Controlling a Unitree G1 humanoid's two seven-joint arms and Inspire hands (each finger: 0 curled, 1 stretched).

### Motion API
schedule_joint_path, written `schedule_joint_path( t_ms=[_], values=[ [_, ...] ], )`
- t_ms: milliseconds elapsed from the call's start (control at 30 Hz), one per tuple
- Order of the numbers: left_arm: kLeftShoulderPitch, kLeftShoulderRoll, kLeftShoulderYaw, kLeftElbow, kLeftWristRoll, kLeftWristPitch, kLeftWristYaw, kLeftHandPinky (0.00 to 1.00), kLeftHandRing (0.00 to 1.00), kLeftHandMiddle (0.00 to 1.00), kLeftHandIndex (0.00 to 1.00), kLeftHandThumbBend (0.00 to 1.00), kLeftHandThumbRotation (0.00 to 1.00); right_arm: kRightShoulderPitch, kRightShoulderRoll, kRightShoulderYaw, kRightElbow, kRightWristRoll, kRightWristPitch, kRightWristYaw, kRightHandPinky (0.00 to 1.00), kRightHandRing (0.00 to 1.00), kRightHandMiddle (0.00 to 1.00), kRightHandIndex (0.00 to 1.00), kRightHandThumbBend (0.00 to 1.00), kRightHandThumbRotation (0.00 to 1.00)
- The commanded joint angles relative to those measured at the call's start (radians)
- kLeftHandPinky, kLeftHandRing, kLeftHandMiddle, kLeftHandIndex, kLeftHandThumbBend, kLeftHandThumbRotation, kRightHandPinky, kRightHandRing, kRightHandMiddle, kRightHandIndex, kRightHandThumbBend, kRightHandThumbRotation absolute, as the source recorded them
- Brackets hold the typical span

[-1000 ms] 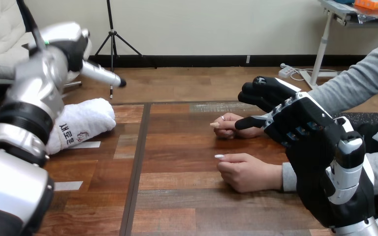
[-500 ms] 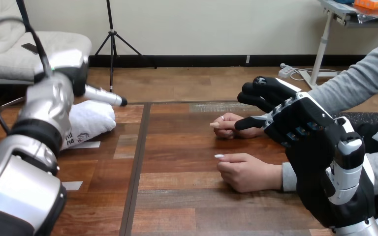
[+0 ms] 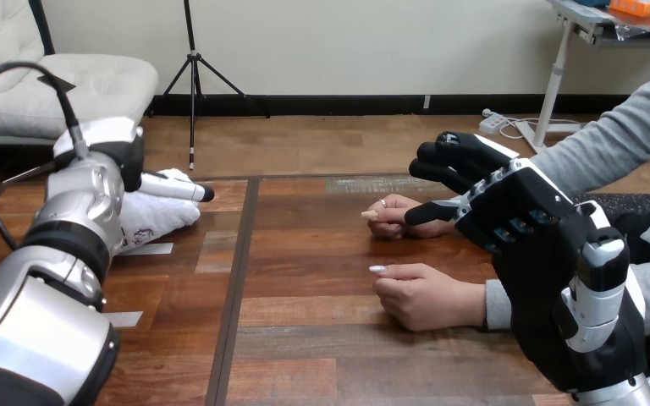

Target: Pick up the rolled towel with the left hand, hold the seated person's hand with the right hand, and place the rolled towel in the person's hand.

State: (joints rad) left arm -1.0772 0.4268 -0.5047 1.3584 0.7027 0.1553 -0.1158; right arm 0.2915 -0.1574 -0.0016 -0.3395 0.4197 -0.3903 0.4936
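The head view looks from the robot's head forward and down across the wooden table (image 3: 305, 338), facing its far edge. It sits close in: the left arm (image 3: 51, 254) and the right hand (image 3: 516, 207) loom large at the picture's sides, and the person's nearer hand (image 3: 427, 298) rests at mid-table.

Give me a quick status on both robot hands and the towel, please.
Left robot hand open, over the rolled towel on the table, no grip yet. Right robot hand open, raised by the person's far hand, not holding it. Nothing blocking.
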Motion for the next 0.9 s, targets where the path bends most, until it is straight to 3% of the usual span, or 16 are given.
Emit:
schedule_joint_path(
  t_ms=[0, 867],
  values=[
    [-0.026, -0.004, -0.007, 0.000, 0.006, 0.010, 0.001, 1.00, 1.00, 1.00, 1.00, 0.98, 0.81, -0.032, 0.003, -0.007, -0.016, 0.018, -0.009, 0.003, 0.65, 0.82, 0.82, 0.79, 0.85, 0.95],
    [-0.008, -0.021, -0.016, 0.010, 0.013, 0.057, -0.031, 1.00, 1.00, 1.00, 1.00, 0.97, 0.79, -0.021, 0.000, -0.010, -0.023, 0.012, -0.013, 0.005, 0.67, 0.83, 0.82, 0.80, 0.86, 0.96]
  ],
)
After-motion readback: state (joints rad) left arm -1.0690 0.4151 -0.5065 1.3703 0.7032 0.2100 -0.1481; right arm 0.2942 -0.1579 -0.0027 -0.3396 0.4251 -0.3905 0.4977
